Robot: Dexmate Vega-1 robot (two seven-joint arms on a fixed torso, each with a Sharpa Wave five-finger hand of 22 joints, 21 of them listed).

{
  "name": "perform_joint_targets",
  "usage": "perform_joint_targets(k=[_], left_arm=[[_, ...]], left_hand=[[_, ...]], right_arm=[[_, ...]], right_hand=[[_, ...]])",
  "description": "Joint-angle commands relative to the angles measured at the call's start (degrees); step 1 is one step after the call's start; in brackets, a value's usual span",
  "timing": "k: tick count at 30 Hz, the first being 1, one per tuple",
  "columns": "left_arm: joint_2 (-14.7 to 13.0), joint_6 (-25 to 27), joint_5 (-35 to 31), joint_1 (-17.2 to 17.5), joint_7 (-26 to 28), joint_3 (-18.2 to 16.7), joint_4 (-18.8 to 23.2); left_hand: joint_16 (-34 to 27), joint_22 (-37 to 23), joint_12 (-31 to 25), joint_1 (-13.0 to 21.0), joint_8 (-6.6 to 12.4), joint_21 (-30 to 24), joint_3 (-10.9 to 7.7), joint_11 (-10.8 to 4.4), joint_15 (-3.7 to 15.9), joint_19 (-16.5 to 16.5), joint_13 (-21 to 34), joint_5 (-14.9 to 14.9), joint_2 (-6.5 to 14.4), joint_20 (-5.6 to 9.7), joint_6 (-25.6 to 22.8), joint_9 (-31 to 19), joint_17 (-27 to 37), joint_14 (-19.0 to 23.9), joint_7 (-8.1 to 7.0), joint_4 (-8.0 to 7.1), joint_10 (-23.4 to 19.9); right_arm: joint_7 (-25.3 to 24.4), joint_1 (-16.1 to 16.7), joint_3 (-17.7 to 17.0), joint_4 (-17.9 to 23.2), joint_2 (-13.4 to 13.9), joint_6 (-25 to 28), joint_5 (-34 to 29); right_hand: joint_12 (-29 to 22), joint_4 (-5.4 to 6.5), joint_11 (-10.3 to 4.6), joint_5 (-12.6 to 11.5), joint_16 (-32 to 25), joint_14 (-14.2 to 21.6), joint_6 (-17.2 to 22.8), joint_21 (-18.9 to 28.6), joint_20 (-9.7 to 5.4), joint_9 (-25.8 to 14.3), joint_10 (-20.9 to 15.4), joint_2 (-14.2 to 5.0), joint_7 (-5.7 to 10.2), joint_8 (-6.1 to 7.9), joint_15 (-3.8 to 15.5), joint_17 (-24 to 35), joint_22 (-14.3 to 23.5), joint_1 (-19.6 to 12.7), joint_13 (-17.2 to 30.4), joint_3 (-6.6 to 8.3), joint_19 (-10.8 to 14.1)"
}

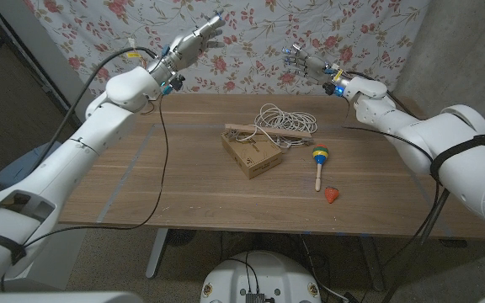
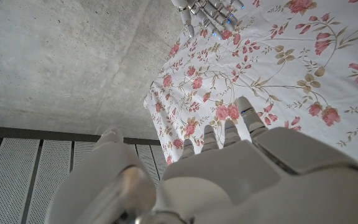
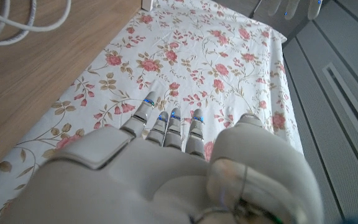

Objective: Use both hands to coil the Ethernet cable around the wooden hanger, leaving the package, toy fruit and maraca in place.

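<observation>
Both robot hands, left (image 1: pixel 199 40) and right (image 1: pixel 303 60), raised, fingers spread, released; loose white Ethernet cable (image 1: pixel 283 119) draped over wooden hanger (image 1: pixel 263 131) on woodgrain bench (image 1: pixel 141 181).

Matt wooden table (image 1: pixel 183 185), cardboard package (image 1: pixel 252 152), floral cloth backdrop (image 1: pixel 125 34)

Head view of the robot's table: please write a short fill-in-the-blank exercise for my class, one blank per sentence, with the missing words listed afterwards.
1. Both the left hand and the right hand are raised above the table, holding ____.
2. The white Ethernet cable lies in a loose ____ at the table's far side.
3. The wooden hanger lies partly across the cardboard ____.
4. The red toy fruit lies nearest the striped ____.

Missing words: nothing; coil; package; maraca
</observation>
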State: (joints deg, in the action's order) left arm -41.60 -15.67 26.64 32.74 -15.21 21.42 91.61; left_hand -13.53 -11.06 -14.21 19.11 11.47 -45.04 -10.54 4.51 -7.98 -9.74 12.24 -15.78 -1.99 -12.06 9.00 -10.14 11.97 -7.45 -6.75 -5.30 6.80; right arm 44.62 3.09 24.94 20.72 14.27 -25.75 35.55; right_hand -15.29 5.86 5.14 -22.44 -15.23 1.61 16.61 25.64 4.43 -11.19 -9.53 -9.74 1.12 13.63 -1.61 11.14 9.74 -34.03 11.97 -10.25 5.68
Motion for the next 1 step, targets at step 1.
perform_joint_targets(k=[1], left_arm=[[2.82, 0.20, 3.27, 2.56, 2.41, -0.12, -4.39]], left_hand=[[-0.25, -0.21, -0.23, 0.08, 0.10, -0.16, 0.02, -0.05, 0.06, -11.42, 0.18, -0.35, 0.83, -0.10, -0.18, -0.03, 0.18, -0.08, 0.11, -0.14, -0.10]], right_arm=[[-9.19, 3.28, -6.76, -0.68, -2.67, -1.00, 3.81]], right_hand=[[-0.04, 0.29, -0.19, 0.46, 0.29, 0.45, 0.41, -0.24, 0.88, 0.04, -0.30, 0.08, 0.09, 0.02, 2.01, -0.10, 0.20, 0.21, 0.02, 0.08, 0.25]])
